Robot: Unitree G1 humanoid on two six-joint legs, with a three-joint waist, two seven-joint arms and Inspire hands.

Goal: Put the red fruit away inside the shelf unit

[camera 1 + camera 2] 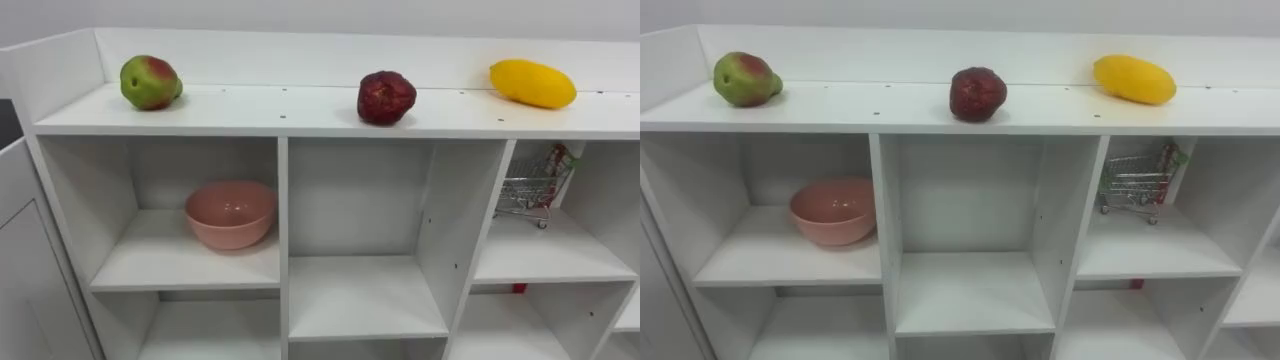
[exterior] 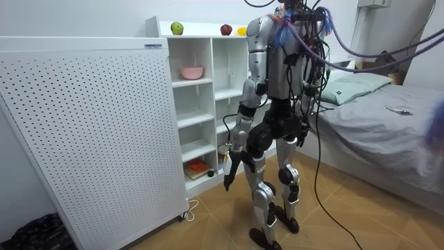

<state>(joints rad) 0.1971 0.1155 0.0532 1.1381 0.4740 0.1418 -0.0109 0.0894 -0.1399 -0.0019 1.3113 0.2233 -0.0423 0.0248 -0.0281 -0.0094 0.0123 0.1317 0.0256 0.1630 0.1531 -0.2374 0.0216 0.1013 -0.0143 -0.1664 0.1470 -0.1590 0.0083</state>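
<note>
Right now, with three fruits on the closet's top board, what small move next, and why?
Probably raise the left hand toward the green-red apple: it hangs low, holding nothing, and that fruit sits leftmost on the top board, above the pink bowl's compartment.

No legible text, label or number anywhere.

Silver-grey torso and limbs, black waist, dark left hand [image 2: 231, 170], purple cables bundled at shoulders.

We see a white closet [image 1: 360, 300]. On top are a green-and-red fruit [image 1: 150, 82], a dark red fruit [image 1: 386, 97] and a yellow fruit [image 1: 532, 83]. Inside is a pink bowl [image 1: 230, 213].
</note>
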